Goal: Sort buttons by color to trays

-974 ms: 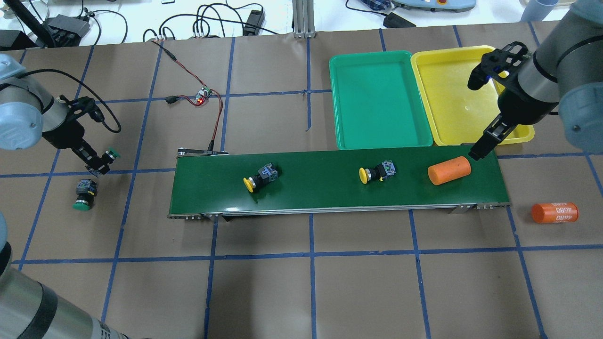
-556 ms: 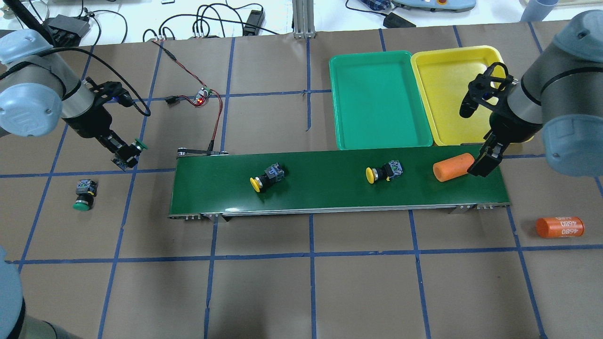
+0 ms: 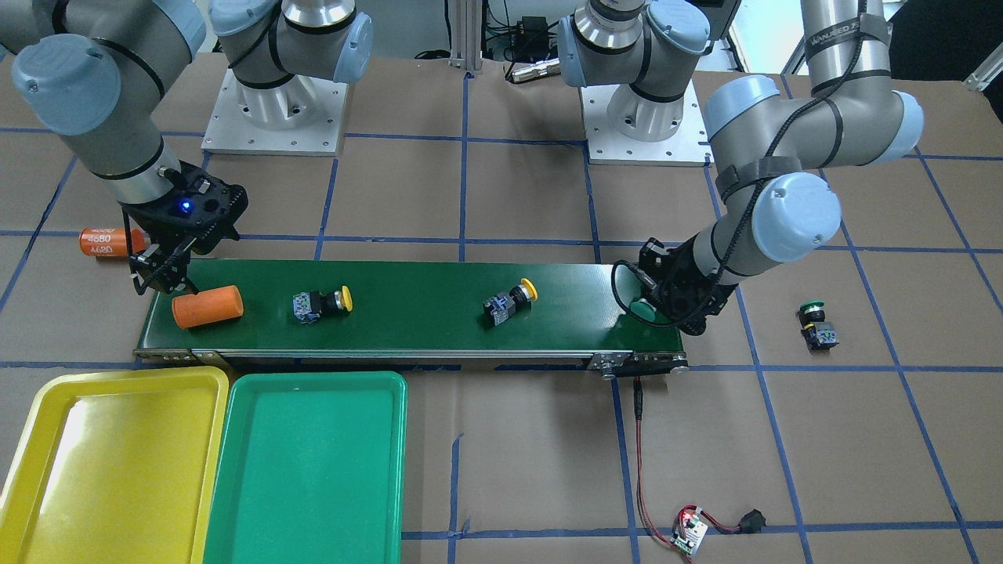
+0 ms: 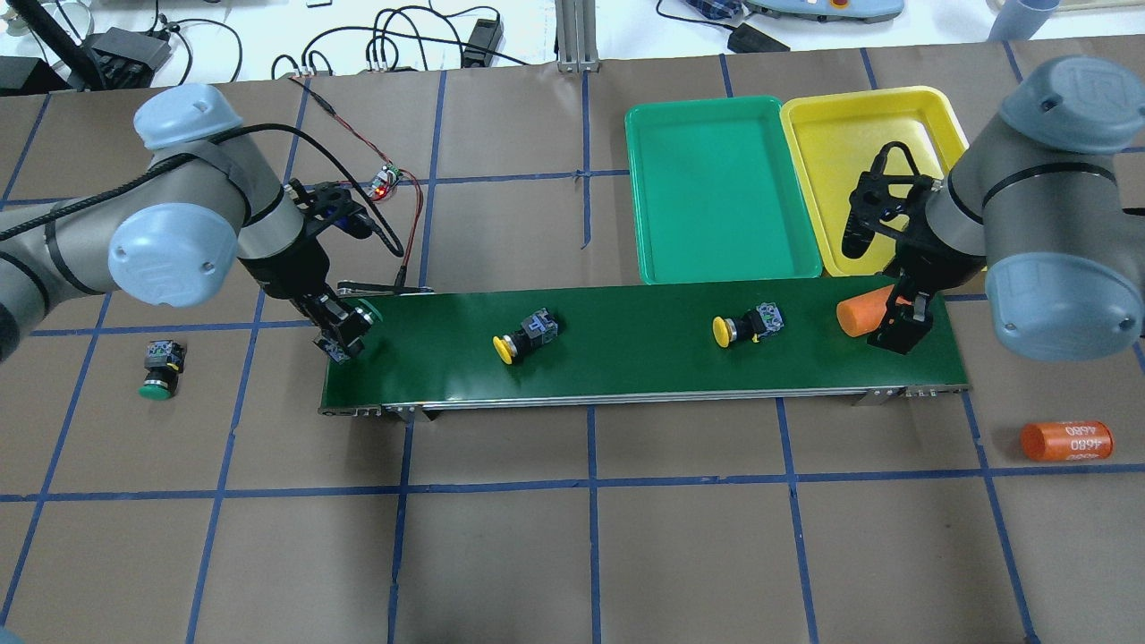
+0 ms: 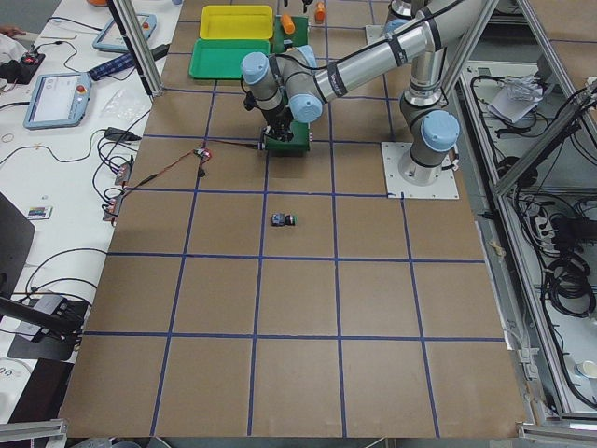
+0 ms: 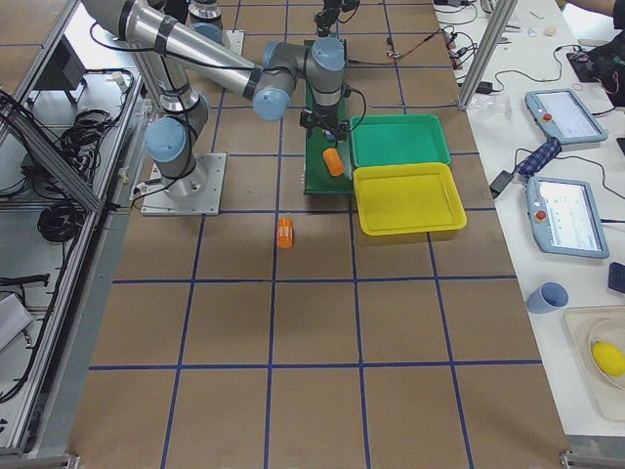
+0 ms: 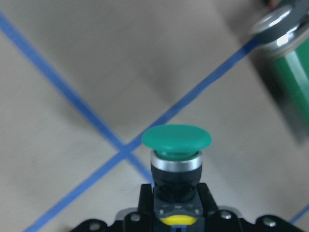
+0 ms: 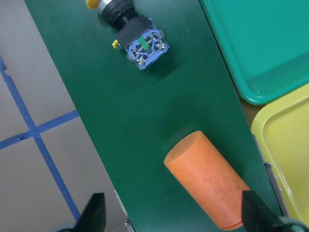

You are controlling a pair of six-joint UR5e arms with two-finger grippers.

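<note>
Swinging in off the bare table, my left gripper [image 4: 344,333] now hangs over the end of the conveyor belt [image 4: 626,358]; a moment ago it was well short of that edge. Its jaws are clamped tight on the black body of a green-capped button [image 7: 176,145], cap pointing straight out ahead of the fingers. Behind that gripper, out on the brown table, the other green-capped button [image 4: 161,367] lies where it lay before.

Ahead along the belt, both yellow ones are now closer to my left jaws. The nearer yellow-capped button [image 4: 526,335] lies on its side. So does the farther yellow-capped button [image 4: 747,327], which is just beside my right gripper [image 4: 899,329].

That right gripper has come down and in over the belt's far end. Its fingers [image 8: 96,215] are spread wide and hold nothing. The orange cylinder [image 8: 207,183] lies between them in the wrist view, closer to one finger, and I cannot tell whether they touch it.

Just beyond those open jaws is the yellow tray [image 4: 841,152], with the green tray [image 4: 720,192] touching it on the side toward my left arm; neither holds a button. Off the belt on my right gripper's other side, the marked cylinder [image 4: 1066,441] has rolled a little further away.
</note>
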